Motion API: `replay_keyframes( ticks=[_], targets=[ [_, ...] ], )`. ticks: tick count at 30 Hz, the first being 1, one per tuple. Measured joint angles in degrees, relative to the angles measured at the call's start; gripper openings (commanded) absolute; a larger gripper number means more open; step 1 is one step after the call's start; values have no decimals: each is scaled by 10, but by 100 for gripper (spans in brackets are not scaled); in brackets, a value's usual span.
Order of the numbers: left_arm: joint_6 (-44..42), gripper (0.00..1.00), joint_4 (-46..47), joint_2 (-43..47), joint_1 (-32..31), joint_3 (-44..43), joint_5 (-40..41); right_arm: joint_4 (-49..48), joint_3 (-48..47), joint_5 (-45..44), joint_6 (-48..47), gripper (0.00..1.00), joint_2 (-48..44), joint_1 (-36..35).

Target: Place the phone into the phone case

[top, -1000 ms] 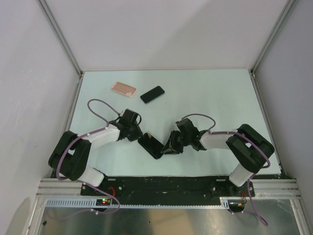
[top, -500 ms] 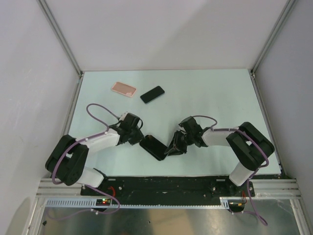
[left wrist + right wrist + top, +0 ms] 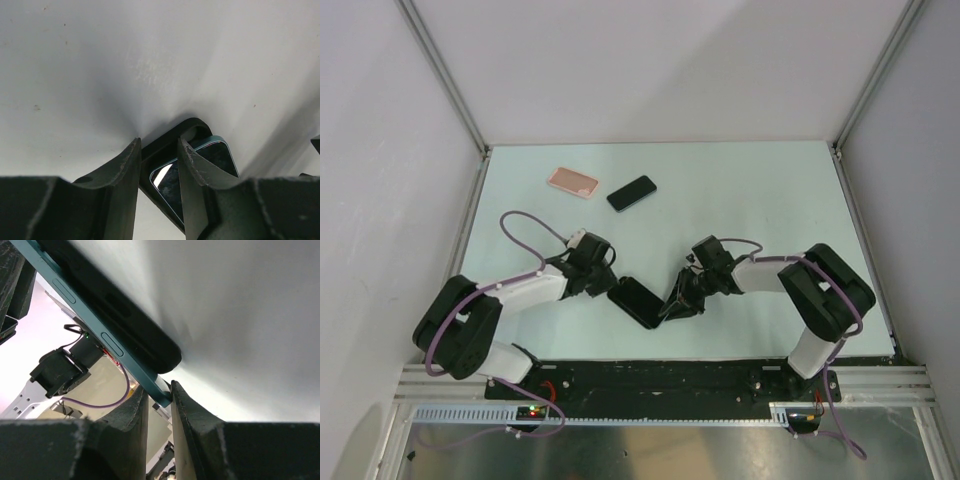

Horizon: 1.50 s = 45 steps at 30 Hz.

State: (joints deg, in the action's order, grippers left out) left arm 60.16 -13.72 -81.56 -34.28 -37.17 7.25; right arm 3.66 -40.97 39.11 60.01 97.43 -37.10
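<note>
Salmon-pink and thin, the phone case [image 3: 572, 182] lies flat at the far left of the surface [image 3: 750, 190], with nothing inside it. A dark slab [image 3: 631, 193] lies just to its right, apart from it. Both are well away from the arms. At the near centre, both arms meet at one object: a teal-rimmed phone [image 3: 220, 157] only partly seated in a black cover [image 3: 175, 132]. The left end effector [image 3: 158, 150] has its fingers set narrowly apart over the far-left corner of this assembly. The corner of the cover and the corner of the phone fill the gap, so it appears clamped there. The right end effector [image 3: 160, 392] has its fingers almost together, pinching the corner of the phone's teal edge [image 3: 87, 315], while the black cover [image 3: 130, 325] lies against the phone's other face. In the top view the assembly [image 3: 638, 301] spans between the left end effector [image 3: 610, 288] and the right end effector [image 3: 670, 305]. The step in hand is judged to be the fitting itself: working the phone into the black cover, not into the pink case. The next move calls for lowering the phone and pressing it into the cover, then letting go. The phone then stays at the near centre, in the black cover.
</note>
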Motion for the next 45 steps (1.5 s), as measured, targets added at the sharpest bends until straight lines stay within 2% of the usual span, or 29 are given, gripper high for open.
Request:
replay_keyframes(
  ticks=[4,10,16,25,30,35,38,45],
  targets=[
    [-1,40,10,0,-1,3,2,-1,-4,21,8,16,18,4],
    [-3,48,29,4,-2,9,2,7,-20,36,1,31,31,9],
    [-19,55,37,35,-1,9,1,47,-33,12,-14,47,31,12],
    [-95,59,36,27,7,-24,-26,89,-36,-19,-27,56,11,12],
    [-154,60,17,-1,4,-65,-43,117,-36,-98,-53,60,-36,-4],
    [-209,60,-40,-23,-3,-112,-38,124,-36,-191,-80,62,-98,-45],
    [-237,61,-75,-37,-9,-142,-21,129,-36,-262,-104,69,-134,-76],
    [-215,60,-119,-18,12,-124,-1,114,-36,-407,-239,83,-216,-135]
  ],
)
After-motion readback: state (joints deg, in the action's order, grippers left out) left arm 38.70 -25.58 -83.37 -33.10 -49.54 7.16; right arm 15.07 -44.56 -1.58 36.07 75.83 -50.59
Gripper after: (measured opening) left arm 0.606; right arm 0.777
